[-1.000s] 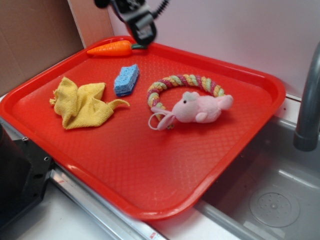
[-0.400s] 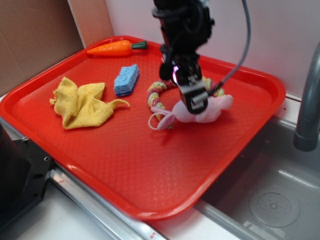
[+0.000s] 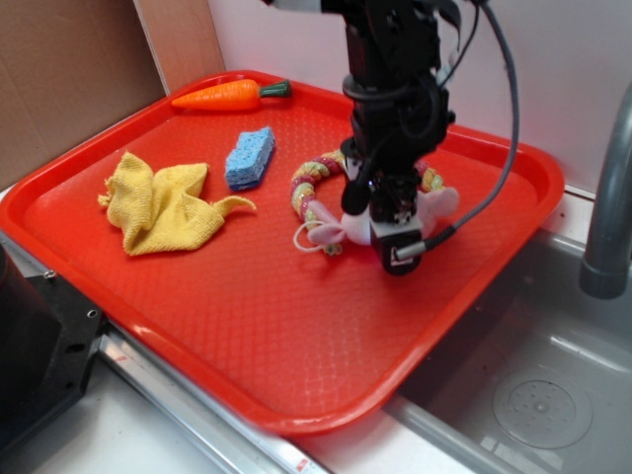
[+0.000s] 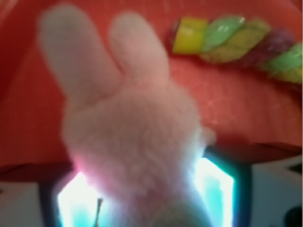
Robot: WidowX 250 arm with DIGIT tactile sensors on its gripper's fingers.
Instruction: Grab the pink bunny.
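Right of the tray's middle, the gripper (image 3: 393, 229) is lowered onto the pink bunny (image 3: 434, 205), its black body covering most of the toy in the exterior view. The wrist view fills in what that view hides: the bunny's fuzzy body (image 4: 137, 146) sits between the two fingers (image 4: 215, 189), which glow pale teal on either side of it and appear to touch its flanks. The jaws stand spread around the body; whether they already press it I cannot tell.

From the exterior, only the bunny's two ends show past the gripper: a rounded pink end on the right and thin looped ears (image 3: 321, 235) on the left. Its long axis therefore runs left to right across the tray, ears toward the left. It lies flat on the red tray (image 3: 257, 326), right of centre and toward the far side. In the wrist view two blurred pink lobes point away from the camera.

Just behind the bunny curves the rope toy (image 3: 314, 183), braided in pink, yellow and green, its near-left end just beside the ears; the wrist view shows a stretch of it (image 4: 227, 45) close beyond the plush. Further left lie a blue sponge (image 3: 250, 157) and a crumpled yellow cloth (image 3: 163, 202), with an orange carrot (image 3: 229, 94) at the far-left rim. A grey sink (image 3: 533, 395) with a tap pipe (image 3: 607, 188) adjoins the tray on the right.
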